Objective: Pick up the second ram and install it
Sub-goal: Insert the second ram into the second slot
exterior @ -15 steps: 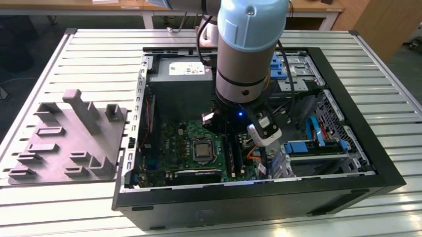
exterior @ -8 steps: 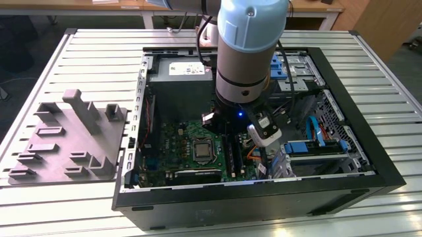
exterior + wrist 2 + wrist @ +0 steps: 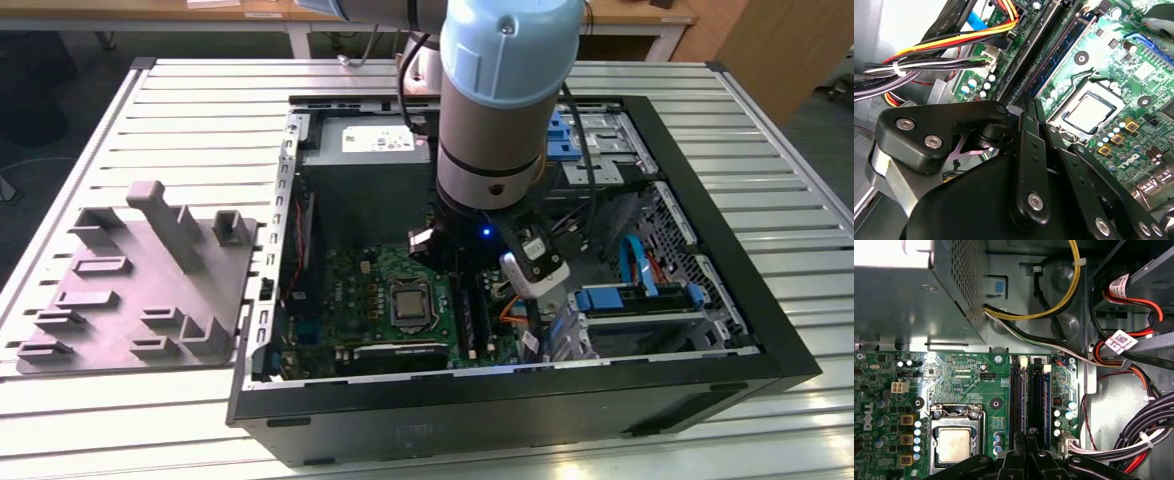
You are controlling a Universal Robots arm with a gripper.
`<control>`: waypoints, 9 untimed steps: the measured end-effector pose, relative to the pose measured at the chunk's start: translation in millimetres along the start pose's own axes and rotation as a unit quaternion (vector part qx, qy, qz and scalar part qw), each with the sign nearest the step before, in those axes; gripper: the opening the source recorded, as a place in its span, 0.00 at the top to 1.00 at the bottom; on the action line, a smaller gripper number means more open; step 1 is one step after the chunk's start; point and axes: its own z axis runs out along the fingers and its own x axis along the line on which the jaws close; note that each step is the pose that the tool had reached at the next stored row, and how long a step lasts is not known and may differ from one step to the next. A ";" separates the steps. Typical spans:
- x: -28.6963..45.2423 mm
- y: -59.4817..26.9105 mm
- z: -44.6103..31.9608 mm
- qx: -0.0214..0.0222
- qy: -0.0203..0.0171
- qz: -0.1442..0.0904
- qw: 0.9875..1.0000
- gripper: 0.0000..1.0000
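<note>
Gripper (image 3: 1027, 102) is down inside the PC case (image 3: 507, 410) over the mobo (image 3: 969, 385). Its fingers are drawn together w/ barely a gap, tips at the memory slots (image 3: 1029, 390) beside the CPU socket (image 3: 956, 445). The second ram (image 3: 1061, 47) stands on edge in a slot, one end running under the fingertips; can't tell if they pinch it or just press on it.
</note>
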 end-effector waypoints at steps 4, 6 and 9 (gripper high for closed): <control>0.0 0.1 -0.9 0.000 0.000 0.000 1.000 0.88; -0.1 0.1 -1.1 0.000 0.000 0.000 1.000 0.88; 0.0 -0.1 -1.3 -0.001 0.000 0.000 1.000 0.88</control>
